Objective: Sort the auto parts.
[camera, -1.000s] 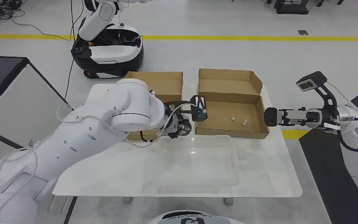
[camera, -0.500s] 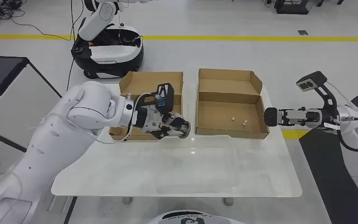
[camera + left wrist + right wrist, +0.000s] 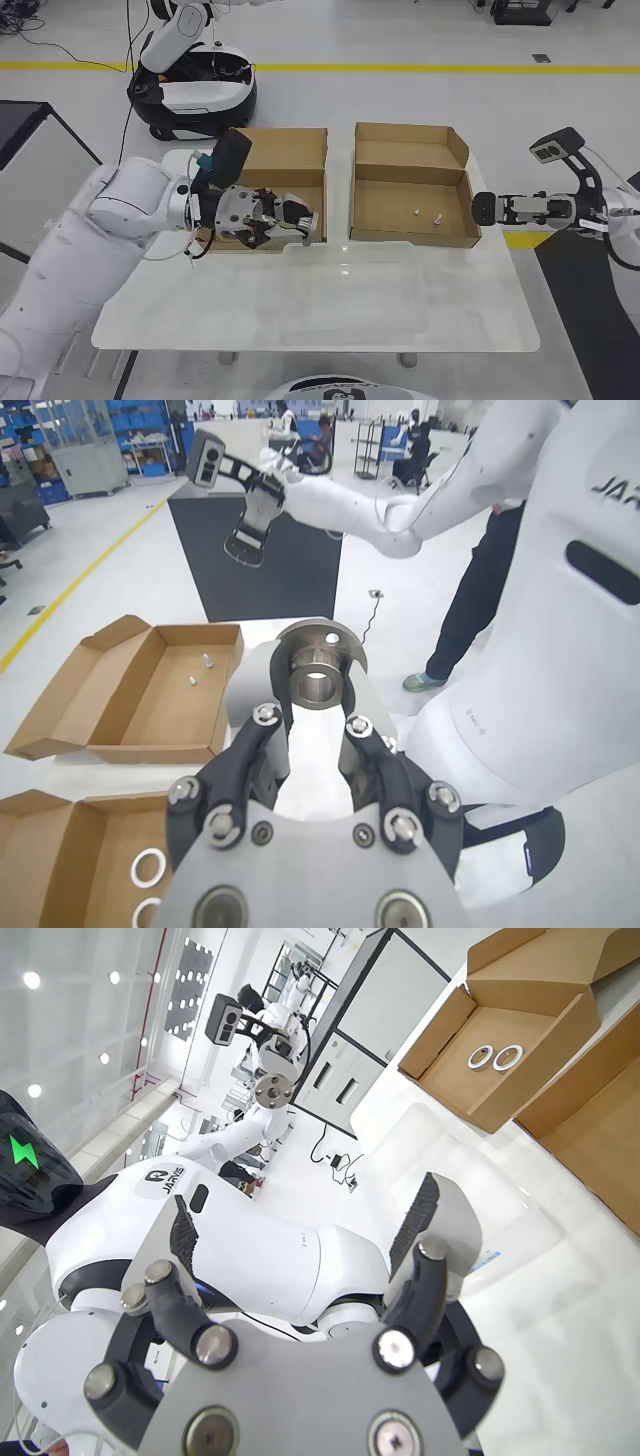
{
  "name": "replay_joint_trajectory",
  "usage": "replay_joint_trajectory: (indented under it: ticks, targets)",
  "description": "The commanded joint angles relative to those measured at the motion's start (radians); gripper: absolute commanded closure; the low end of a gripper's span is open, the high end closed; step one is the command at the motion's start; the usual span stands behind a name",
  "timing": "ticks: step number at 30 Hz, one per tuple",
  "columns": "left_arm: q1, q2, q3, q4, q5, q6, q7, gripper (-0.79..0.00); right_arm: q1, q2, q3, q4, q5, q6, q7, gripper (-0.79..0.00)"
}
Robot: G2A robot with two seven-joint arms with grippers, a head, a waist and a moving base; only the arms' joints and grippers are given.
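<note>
Steel flanged hub [image 3: 315, 680], a short hollow cylinder with a round drilled flange behind it, sits clenched between the two fingers of the left gripper [image 3: 310, 686], bore facing the wrist camera. From the top view it hangs at the near right corner of the left brown cardboard box [image 3: 275, 140], close to the gap between the two boxes. Two white flat rings [image 3: 494, 1057] lie side by side on the floor of that box. The right brown cardboard box [image 3: 400, 205], lid flap open, holds two small silver bolts [image 3: 426, 214] lying near each other towards its right side. Both boxes stand on the white table [image 3: 400, 300]. The right gripper [image 3: 305, 1213] hovers just beside the right box's right wall, its ribbed fingers spread apart with nothing between them.
</note>
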Motion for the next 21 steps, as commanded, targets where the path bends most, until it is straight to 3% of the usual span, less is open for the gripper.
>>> replay_joint_trajectory:
  ticks: [1, 10, 21]
  targets:
    - [0.01, 0.0, -0.016, -0.012, -0.051, 0.0, 0.005, 0.0, 0.0, 0.0, 0.0, 0.0, 0.0, 0.0, 0.0, -0.785]
    - [0.059, -0.025, -0.11, -0.071, -0.257, 0.0, -0.02, 0.0, 0.0, 0.0, 0.0, 0.0, 0.0, 0.0, 0.0, -0.785]
    - [0.134, -0.094, -0.219, -0.138, -0.393, 0.0, -0.02, 0.0, 0.0, 0.0, 0.0, 0.0, 0.0, 0.0, 0.0, -0.785]
